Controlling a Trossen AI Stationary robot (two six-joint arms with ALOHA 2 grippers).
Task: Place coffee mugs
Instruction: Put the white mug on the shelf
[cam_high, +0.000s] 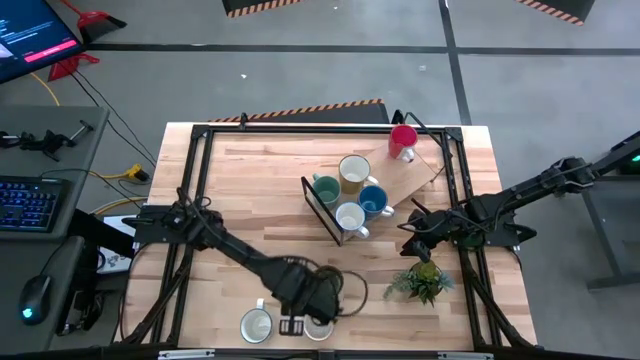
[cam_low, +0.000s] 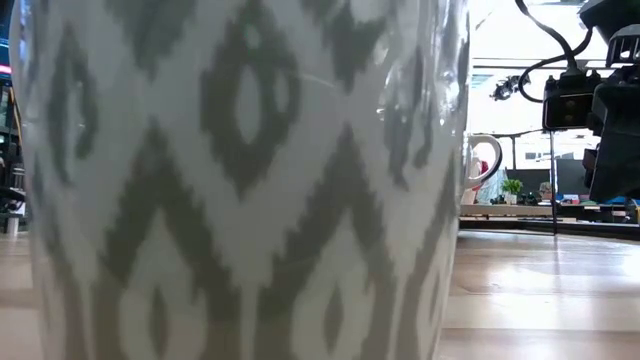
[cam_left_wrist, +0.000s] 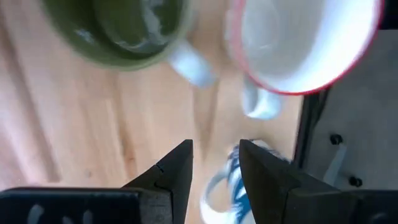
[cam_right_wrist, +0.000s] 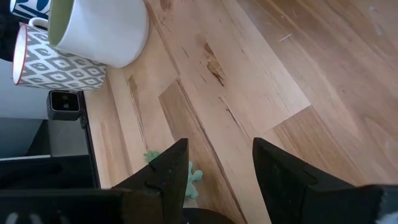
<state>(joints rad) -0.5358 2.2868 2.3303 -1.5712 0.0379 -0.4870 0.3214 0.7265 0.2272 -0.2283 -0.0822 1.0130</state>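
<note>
i have the left gripper (cam_high: 293, 326) raised over the near edge of the table (cam_high: 250, 180), its fingers a narrow gap apart with nothing between them. just beside it on that edge sit a green-lined mug (cam_high: 257, 325) on one side and a red-rimmed white mug (cam_left_wrist: 305, 43) on the other; in the left wrist view both lie just ahead of the fingertips, and a blue and white mug (cam_left_wrist: 233, 186) shows under them, blurred, so i can't say whether it is touched. the grey patterned mug (cam_low: 240, 180) fills the low view.

further back from that edge, four mugs cluster mid-table: teal (cam_high: 325, 188), cream (cam_high: 354, 172), blue (cam_high: 372, 201) and white (cam_high: 350, 217). a red mug (cam_high: 403, 140) stands behind them near the far edge.

my right gripper (cam_high: 412, 238) hangs beside the cluster, just behind the little plant (cam_high: 420, 281), fingers parted and empty.
</note>
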